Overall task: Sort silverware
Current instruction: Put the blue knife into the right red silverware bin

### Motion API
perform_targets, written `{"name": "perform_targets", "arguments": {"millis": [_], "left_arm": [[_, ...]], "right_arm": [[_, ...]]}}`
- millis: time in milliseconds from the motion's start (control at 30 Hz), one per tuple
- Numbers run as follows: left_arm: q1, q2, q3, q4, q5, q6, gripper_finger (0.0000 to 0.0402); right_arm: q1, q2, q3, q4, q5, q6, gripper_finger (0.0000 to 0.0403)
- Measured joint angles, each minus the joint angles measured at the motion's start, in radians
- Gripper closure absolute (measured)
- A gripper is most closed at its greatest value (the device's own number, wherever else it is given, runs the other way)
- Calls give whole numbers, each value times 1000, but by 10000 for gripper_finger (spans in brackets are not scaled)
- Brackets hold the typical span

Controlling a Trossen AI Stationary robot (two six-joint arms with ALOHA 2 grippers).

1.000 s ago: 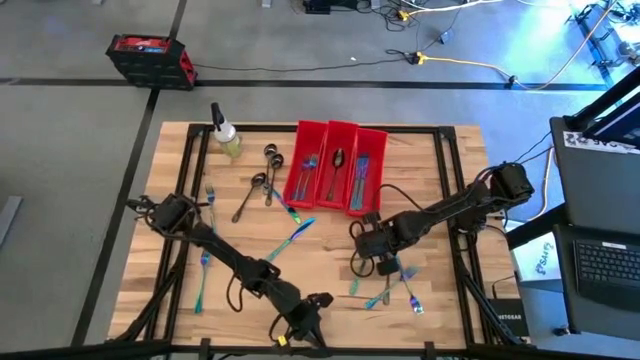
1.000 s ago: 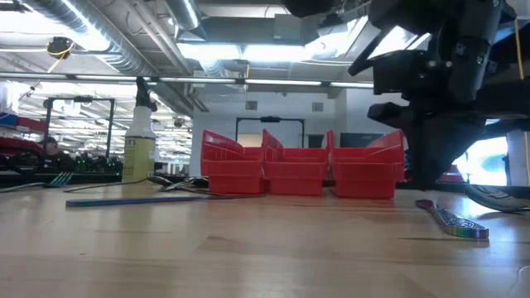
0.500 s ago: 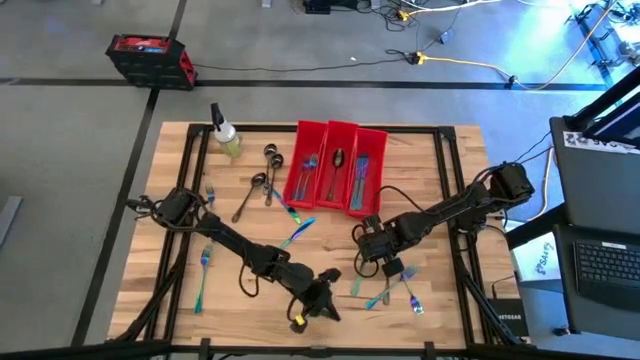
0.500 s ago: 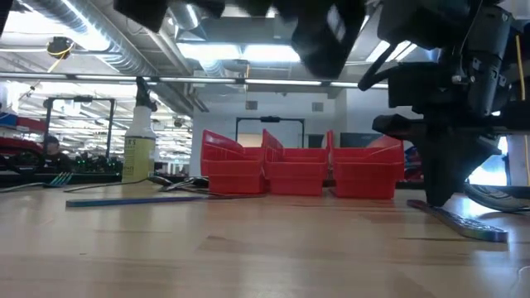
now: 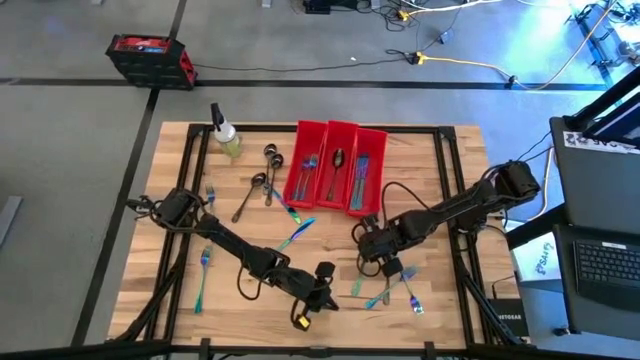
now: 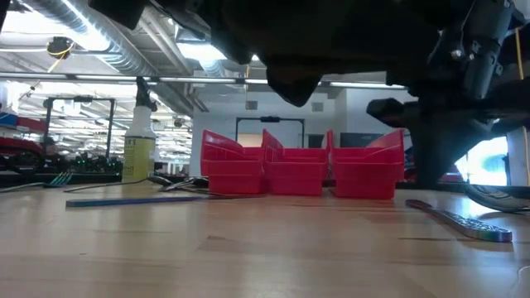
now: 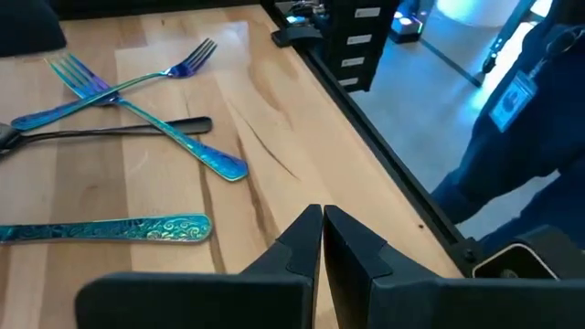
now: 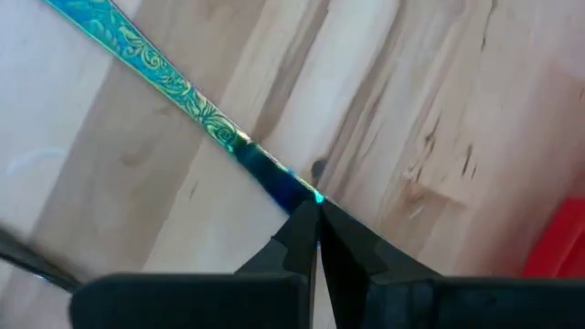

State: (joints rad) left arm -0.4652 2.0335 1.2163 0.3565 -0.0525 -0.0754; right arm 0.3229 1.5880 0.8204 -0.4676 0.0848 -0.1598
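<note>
Up at the far edge of the wooden bench [image 5: 450,290] three long red bins [image 5: 338,180] stand side by side, touching — the left one holds a few blue-teal pieces, the middle one a dark spoon [image 5: 338,158], the right one several iridescent pieces laid lengthwise. Just left of the bins stands a spray bottle [image 5: 224,132] with yellowish liquid. The rest of the silverware lies loose on the bench: dark grey spoons [image 5: 262,172] between the bottle and the bins, a blue piece [image 5: 296,234] below the left bin, forks [image 5: 205,262] along the left side, and a small cluster [image 5: 395,290] near the front right. The right gripper [image 5: 378,262] is down at that cluster, its jaws pressed together with the tips at the end of a teal patterned handle [image 8: 174,87] that lies flat on the wood; whether they pinch it I cannot tell. The left gripper [image 5: 318,292] is above bare wood near the front middle, jaws pressed together on nothing — its wrist view shows two crossed forks [image 7: 119,87], a dark handle and a patterned teal handle [image 7: 110,230] lying ahead of it, apart from its tips. Seen at bench height, the three bins stand in a row beside the bottle.
</note>
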Motion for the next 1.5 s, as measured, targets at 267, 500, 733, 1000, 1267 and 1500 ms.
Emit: {"name": "perform_targets", "arguments": {"millis": [267,500,733,1000,1267,1500], "left_arm": [[1,0,0,-5,-5,-32,402],[0,0,0,-11,-20,-57,402],[0,0,0,-22,-22,-81,402],[-3,0,0,-35,-34,-94,402],[-4,0,0,-38,-66,-101,402],[-4,0,0,-42,-67,-100,402]], "right_arm": [[-74,33,0,-31,14,-20,403],[-81,26,0,-59,9,-8,403],[-89,25,-13,-33,1,-9,403],[-94,22,-48,-38,-7,48,403],[-58,-13,-54,-86,-52,209,403],[-33,-26,-55,-45,-33,215,403]]}}
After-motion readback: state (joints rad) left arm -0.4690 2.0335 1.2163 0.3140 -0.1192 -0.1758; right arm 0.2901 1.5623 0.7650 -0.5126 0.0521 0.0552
